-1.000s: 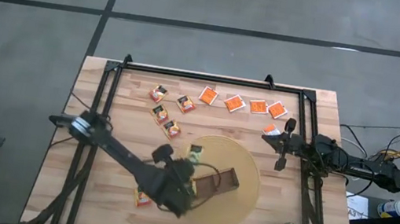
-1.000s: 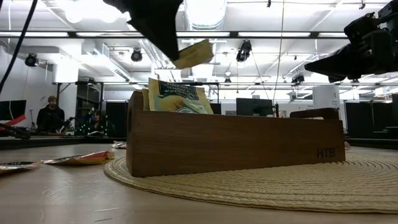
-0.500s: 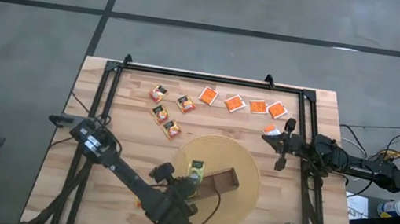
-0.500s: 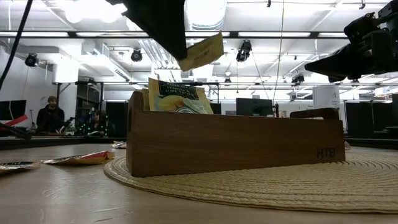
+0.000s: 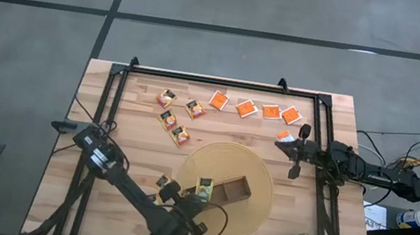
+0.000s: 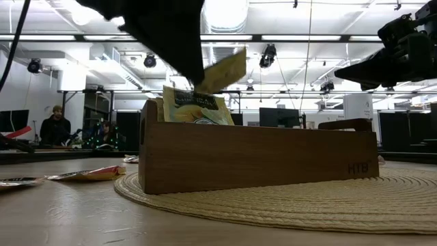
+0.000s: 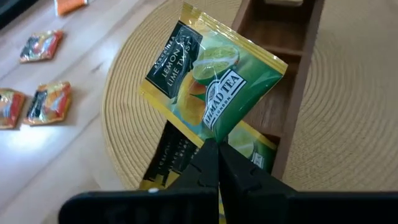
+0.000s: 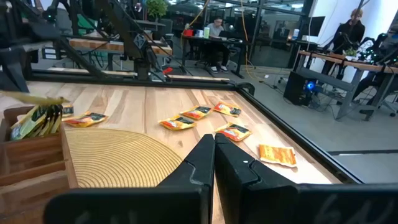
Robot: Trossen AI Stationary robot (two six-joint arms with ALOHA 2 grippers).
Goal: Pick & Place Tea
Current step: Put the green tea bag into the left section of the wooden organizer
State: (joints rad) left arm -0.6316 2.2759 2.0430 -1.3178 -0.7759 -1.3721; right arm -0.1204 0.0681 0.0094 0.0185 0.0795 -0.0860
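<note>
1. We saw the wooden tray lying on the round woven mat.
2. Above the tray's end compartment, the left gripper was clamped on a green-and-yellow sachet, tilted corner-up.
3. The right gripper, closed and empty, waited beside the mat.

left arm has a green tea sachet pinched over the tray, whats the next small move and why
Probably lower it a little, then let go. The left gripper is shut on the green sachet, which hangs just above the end compartment of the wooden tray, where another green sachet already stands. It is not yet inside, so releasing now might let it fall onto the woven mat.
</note>
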